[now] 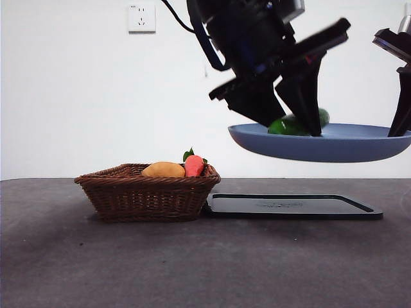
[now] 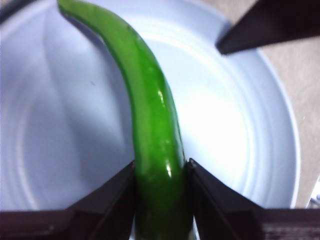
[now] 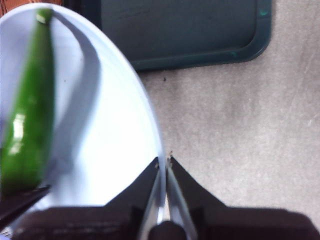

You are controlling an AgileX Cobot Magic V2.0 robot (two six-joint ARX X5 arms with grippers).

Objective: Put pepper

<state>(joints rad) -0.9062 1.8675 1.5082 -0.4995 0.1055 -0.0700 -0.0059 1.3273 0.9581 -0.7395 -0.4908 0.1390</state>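
Observation:
The long glossy green pepper (image 2: 152,130) lies in a pale blue plate (image 1: 334,144) held in the air above the dark tray. My left gripper (image 2: 161,172) is shut on the pepper, its jaws pressed on both sides; in the front view it (image 1: 292,122) reaches down into the plate onto the pepper (image 1: 286,125). My right gripper (image 3: 164,162) is shut on the plate's rim (image 3: 155,150) and shows at the right edge of the front view (image 1: 399,125). The pepper also shows in the right wrist view (image 3: 27,115).
A brown wicker basket (image 1: 144,196) stands on the dark table left of the tray, holding a yellow-orange fruit (image 1: 163,170) and a red-orange vegetable with green leaves (image 1: 194,164). A flat dark tray (image 1: 289,206) lies under the plate. A wall socket (image 1: 141,17) is behind.

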